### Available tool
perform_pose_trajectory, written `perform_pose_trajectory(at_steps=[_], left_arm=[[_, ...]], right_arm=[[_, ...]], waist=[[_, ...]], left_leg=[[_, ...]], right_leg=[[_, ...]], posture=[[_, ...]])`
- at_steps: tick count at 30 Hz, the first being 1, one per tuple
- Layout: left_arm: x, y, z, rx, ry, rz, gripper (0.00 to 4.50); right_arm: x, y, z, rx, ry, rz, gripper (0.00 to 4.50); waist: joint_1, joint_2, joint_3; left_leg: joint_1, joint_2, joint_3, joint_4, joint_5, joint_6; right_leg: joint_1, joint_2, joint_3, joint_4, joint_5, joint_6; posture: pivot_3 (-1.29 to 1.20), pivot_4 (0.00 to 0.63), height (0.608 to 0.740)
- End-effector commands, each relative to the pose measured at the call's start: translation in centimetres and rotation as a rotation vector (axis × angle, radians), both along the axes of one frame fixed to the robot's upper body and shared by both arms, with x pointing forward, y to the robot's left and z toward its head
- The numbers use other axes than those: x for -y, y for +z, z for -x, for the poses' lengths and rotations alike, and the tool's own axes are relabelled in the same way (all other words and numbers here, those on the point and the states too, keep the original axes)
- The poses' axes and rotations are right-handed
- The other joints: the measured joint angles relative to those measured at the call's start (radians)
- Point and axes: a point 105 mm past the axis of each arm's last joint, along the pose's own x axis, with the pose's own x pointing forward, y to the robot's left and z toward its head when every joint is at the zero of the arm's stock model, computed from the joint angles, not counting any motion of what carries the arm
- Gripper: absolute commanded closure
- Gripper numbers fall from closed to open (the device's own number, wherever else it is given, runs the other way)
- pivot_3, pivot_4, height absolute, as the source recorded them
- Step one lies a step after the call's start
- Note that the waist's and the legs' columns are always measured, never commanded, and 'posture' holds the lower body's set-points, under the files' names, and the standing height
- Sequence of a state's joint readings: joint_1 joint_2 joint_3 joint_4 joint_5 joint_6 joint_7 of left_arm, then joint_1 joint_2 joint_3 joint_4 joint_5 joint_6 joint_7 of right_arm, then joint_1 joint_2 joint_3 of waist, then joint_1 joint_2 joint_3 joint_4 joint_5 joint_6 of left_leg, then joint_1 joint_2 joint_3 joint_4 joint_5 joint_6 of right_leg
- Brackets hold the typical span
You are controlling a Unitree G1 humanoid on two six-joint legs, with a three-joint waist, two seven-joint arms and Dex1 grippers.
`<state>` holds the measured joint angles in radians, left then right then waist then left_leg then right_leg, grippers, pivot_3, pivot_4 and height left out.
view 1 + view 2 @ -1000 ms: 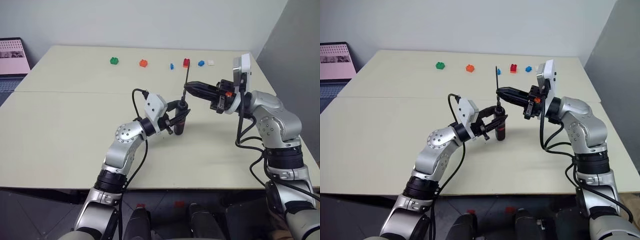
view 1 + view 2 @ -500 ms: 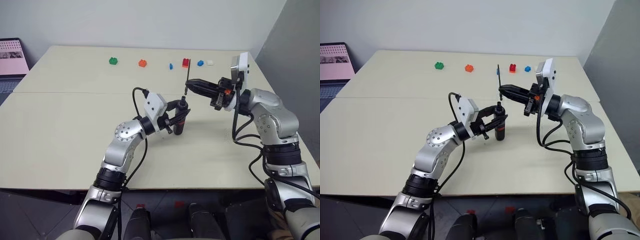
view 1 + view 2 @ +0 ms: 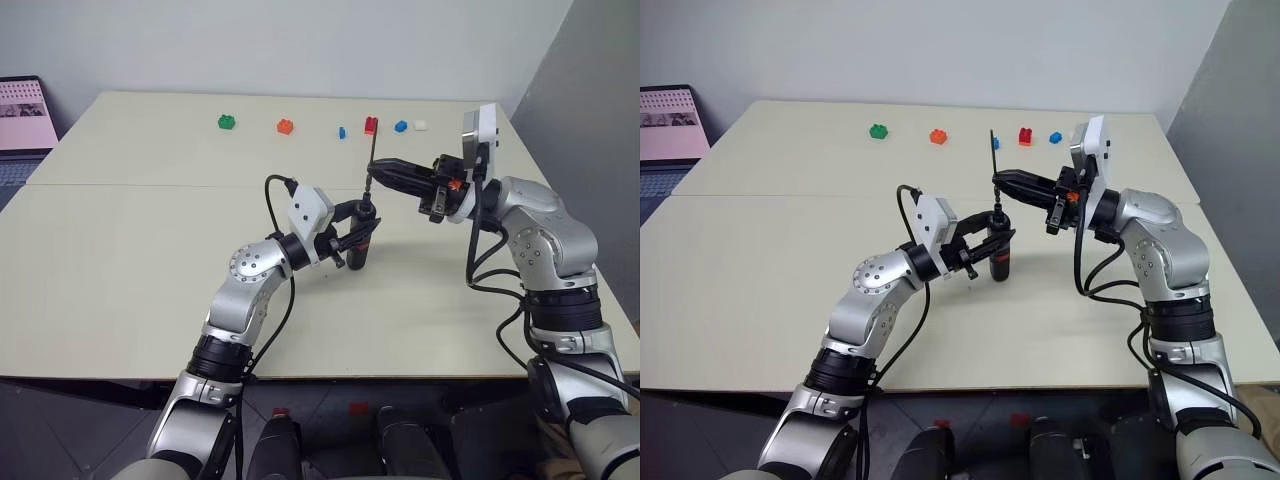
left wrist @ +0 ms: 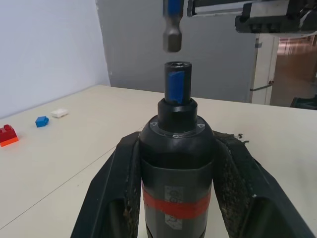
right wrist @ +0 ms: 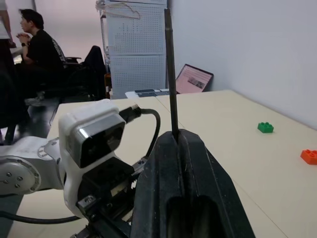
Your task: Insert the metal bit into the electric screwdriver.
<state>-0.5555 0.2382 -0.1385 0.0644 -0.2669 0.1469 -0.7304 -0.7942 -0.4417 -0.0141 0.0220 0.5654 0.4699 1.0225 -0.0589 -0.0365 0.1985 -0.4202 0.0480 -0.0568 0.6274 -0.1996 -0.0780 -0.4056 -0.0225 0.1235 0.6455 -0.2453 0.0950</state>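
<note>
since a second ago nothing has really moved: my right gripper (image 3: 372,177) pinches the metal bit (image 3: 372,160) just above the electric screwdriver (image 3: 362,236) clamped in my left gripper (image 3: 362,233); insertion remains.

**Hidden and cut-off parts**

Left wrist view: the metal bit (image 4: 172,29) runs off the top edge, the electric screwdriver (image 4: 177,163) off the bottom. Seemingly the right gripper (image 5: 179,144) hides the bit's middle. Laptop (image 3: 22,125) cropped.
</note>
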Motion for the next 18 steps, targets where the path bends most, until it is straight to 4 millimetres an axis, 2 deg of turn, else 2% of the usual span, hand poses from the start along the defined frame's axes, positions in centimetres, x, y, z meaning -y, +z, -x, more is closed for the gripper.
perform_pose_trajectory(at_steps=[1, 18], left_arm=[[-0.1, 0.1, 0.0, 0.004, 0.005, -0.003, 2.86], [-0.1, 0.0, 0.1, 0.003, 0.004, -0.005, 2.86]], right_arm=[[0.2, 1.3, 0.8, 0.043, 0.014, -0.029, 4.5], [0.2, 0.4, 0.4, 0.024, -0.002, -0.003, 4.5]], waist=[[0.0, 0.0, 0.0], [0.0, 0.0, 0.0]], left_leg=[[0.0, 0.0, 0.0, 0.0, 0.0, 0.0], [0.0, 0.0, 0.0, 0.0, 0.0, 0.0]], right_leg=[[0.0, 0.0, 0.0, 0.0, 0.0, 0.0], [0.0, 0.0, 0.0, 0.0, 0.0, 0.0]], posture=[[0.0, 0.15, 0.74], [0.0, 0.15, 0.74]])
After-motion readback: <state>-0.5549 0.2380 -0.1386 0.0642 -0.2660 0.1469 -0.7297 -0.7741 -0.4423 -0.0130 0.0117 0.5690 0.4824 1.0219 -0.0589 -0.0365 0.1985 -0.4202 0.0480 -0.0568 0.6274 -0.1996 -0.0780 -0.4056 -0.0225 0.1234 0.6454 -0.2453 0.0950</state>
